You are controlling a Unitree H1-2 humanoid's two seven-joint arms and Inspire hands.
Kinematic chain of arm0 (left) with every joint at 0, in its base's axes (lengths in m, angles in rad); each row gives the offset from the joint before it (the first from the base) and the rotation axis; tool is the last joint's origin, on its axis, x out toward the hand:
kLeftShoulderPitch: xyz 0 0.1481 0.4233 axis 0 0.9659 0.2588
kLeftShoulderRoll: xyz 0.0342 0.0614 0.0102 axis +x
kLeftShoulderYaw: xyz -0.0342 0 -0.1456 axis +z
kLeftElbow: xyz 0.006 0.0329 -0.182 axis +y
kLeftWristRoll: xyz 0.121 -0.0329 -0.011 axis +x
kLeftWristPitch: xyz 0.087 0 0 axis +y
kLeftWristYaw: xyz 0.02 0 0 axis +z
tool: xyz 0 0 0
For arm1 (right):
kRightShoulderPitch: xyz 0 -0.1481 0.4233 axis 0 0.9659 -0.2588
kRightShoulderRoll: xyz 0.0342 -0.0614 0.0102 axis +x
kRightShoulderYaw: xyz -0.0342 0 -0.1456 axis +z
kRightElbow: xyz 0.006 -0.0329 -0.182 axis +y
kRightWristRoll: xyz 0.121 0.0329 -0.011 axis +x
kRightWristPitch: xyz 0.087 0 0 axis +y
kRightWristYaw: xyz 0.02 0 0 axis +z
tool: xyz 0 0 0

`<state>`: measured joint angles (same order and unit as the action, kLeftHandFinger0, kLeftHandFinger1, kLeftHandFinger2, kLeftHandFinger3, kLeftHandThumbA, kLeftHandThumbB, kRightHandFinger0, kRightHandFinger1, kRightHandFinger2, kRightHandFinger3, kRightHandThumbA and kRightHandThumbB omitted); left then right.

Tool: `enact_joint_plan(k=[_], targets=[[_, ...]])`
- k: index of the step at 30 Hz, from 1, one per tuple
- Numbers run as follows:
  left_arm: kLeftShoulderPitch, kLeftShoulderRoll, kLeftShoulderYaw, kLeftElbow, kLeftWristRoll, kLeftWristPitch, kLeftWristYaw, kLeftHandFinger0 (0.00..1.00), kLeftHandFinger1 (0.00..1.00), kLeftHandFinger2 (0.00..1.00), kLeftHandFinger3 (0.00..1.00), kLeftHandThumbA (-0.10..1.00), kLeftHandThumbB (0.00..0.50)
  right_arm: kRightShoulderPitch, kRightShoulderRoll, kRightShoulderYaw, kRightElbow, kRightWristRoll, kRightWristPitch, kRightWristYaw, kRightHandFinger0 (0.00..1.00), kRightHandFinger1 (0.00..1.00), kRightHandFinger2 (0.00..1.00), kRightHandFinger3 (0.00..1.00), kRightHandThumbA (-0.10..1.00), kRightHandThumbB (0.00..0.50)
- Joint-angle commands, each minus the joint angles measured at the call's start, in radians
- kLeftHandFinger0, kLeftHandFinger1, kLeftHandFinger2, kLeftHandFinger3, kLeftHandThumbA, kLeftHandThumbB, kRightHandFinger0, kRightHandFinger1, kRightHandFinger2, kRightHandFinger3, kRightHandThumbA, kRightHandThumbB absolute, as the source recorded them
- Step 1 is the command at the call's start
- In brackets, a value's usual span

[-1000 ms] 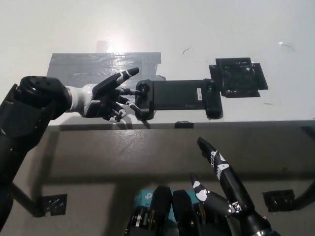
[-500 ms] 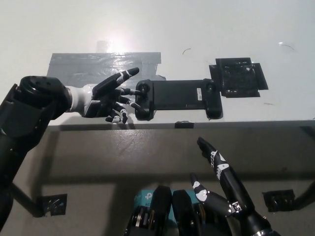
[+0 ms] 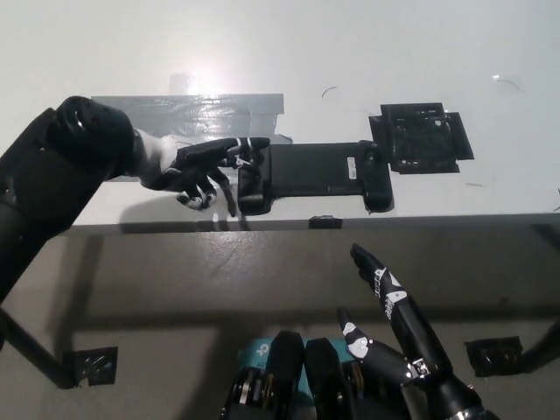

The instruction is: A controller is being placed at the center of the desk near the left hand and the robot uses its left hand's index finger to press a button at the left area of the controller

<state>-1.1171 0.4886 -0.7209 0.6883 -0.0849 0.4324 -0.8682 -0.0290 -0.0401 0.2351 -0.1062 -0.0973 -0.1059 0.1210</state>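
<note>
The long black game controller [image 3: 311, 171] lay on the white table [image 3: 262, 52]. The white left hand [image 3: 201, 166] touched its left end, fingers [image 3: 229, 150] curled, holding nothing. The black right hand [image 3: 394, 332] rested low, fingers apart.

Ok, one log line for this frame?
left hand: fingertip on left end of controller | right hand: idle, lower right, off desk | phase: pressing

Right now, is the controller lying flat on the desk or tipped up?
Flat. The controller lies lengthwise on the white desk, near its front edge, with the left hand reaching one finger onto its left end.
</note>
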Motion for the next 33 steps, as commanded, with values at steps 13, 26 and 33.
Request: enact_joint_plan(k=[13,26,33], targets=[[0.072,0.033,-0.149,-0.052,0.11,0.021,-0.215,0.0,0.0,0.17,1.0,1.0,0.5,-0.027,0.005,-0.006,-0.031,-0.011,-0.01,0.001,1.0,1.0,1.0,1.0,0.4,0.234],[0.063,0.054,0.257,-0.153,-0.386,0.038,-0.04,0.0,0.13,0.5,1.0,1.0,0.484,-0.042,0.001,-0.002,-0.036,0.0,0.008,0.012,1.0,1.0,1.0,1.0,0.41,0.237],[0.2,0.02,0.542,-0.446,-0.446,0.038,0.137,0.29,0.23,0.41,1.0,1.0,0.415,-0.051,0.001,0.0,-0.03,0.005,0.004,0.017,1.0,1.0,1.0,1.0,0.37,0.221]])
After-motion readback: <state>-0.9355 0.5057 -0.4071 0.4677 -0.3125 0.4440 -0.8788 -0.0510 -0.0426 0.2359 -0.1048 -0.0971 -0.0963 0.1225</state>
